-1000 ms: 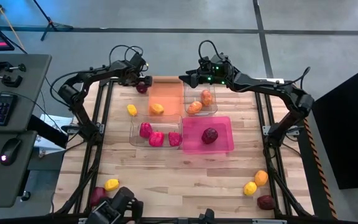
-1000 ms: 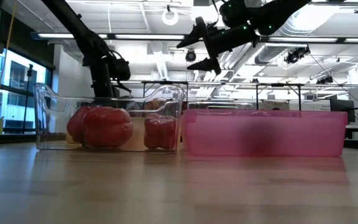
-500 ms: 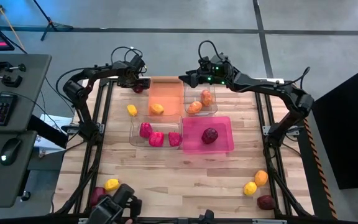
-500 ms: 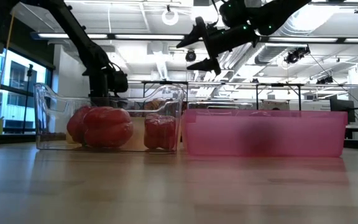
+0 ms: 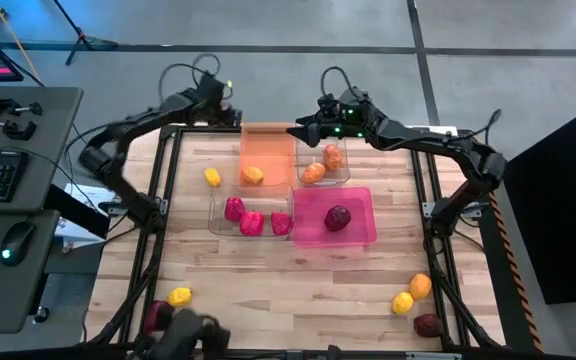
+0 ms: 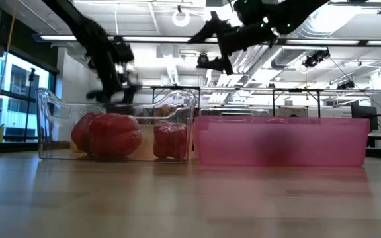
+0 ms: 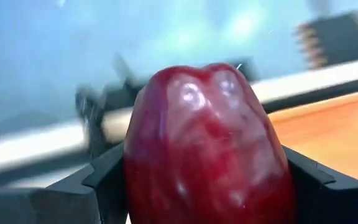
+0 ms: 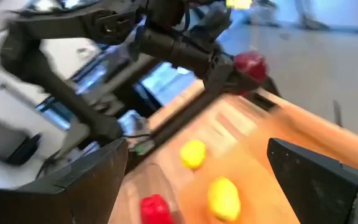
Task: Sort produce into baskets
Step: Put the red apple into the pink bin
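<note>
My left gripper (image 5: 228, 113) is at the far left corner of the translucent orange bin (image 5: 266, 150), shut on a dark maroon round piece (image 7: 207, 143). That piece also shows in the right wrist view (image 8: 250, 63). My right gripper (image 5: 303, 128) hangs open and empty above the far ends of the orange bin and the far clear bin (image 5: 340, 172). The orange bin holds a yellow piece (image 5: 253, 175). The far clear bin holds two orange pieces (image 5: 313, 172). The near clear bin (image 5: 216, 212) holds three red peppers (image 5: 252, 222). The pink bin (image 5: 360, 225) holds a maroon piece (image 5: 338, 217). My left gripper pinches the maroon piece between its two fingers (image 7: 104, 183), one on each of two opposite sides (image 7: 135, 168). The piece fills the gap between them. It is lifted clear of the table.
A loose yellow piece (image 5: 212, 177) lies left of the bins. A yellow piece (image 5: 179, 296) and a maroon piece (image 5: 156, 315) lie at the near left. A yellow (image 5: 402, 302), an orange (image 5: 420, 287) and a maroon piece (image 5: 427, 325) lie at the near right.
My left gripper has risen and gone toward the table's far edge, carrying the maroon piece up off the table beside the orange bin. It moves fast and shows blurred.
</note>
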`<state>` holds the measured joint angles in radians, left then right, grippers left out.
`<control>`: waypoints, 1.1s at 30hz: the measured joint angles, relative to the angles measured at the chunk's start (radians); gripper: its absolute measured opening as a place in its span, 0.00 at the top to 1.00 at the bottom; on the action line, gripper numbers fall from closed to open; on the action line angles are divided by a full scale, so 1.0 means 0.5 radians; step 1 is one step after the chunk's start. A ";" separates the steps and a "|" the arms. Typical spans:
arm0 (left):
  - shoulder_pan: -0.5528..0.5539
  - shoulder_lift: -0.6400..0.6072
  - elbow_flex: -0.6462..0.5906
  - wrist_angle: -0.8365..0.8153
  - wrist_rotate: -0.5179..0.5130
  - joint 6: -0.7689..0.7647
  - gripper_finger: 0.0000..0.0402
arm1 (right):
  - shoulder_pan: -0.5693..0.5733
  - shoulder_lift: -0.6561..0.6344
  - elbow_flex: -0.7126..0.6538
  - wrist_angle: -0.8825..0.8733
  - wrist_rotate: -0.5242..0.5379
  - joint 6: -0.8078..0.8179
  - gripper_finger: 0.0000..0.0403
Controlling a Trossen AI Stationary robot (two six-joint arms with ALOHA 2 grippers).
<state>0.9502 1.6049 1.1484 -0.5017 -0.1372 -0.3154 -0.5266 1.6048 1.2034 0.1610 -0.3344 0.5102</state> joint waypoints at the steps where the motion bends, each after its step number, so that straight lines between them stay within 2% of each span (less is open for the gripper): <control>1: -0.037 -0.107 -0.006 0.032 0.031 0.055 0.32 | 0.001 -0.038 0.000 0.017 -0.042 -0.036 0.07; 3: -0.138 -0.347 -0.037 0.111 0.171 0.119 0.32 | -0.004 -0.161 0.000 0.040 -0.099 -0.107 0.07; 6: -0.377 -0.663 -0.158 0.282 0.266 0.007 0.32 | -0.017 -0.370 0.001 0.036 -0.108 -0.281 0.07; 9: -0.707 -0.867 -0.336 0.461 0.212 -0.159 0.32 | -0.030 -0.575 0.001 0.004 0.006 -0.394 0.07; 12: -1.061 -0.921 -0.517 0.664 0.113 -0.345 0.31 | -0.039 -0.765 0.004 -0.018 0.107 -0.452 0.07; 15: -1.355 -0.818 -0.629 0.906 0.092 -0.376 0.31 | -0.037 -0.899 0.004 -0.090 0.175 -0.531 0.07; 19: -1.582 -0.502 -0.578 1.091 0.125 -0.272 0.30 | -0.037 -0.999 0.004 -0.195 0.236 -0.550 0.07; 24: -1.667 -0.049 -0.281 1.179 0.300 -0.020 0.30 | -0.037 -1.011 0.004 -0.354 0.240 -0.551 0.07; 27: -1.688 0.173 -0.076 1.134 0.326 0.060 0.29 | -0.037 -1.001 0.004 -0.443 0.241 -0.552 0.07; 33: -1.698 0.364 0.186 0.998 0.326 0.063 0.23 | -0.037 -0.998 0.003 -0.511 0.241 -0.552 0.07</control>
<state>0.1013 1.7870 1.2415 -0.0029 0.0257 -0.2840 -0.5453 1.1057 1.2049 -0.0944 -0.2138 0.2344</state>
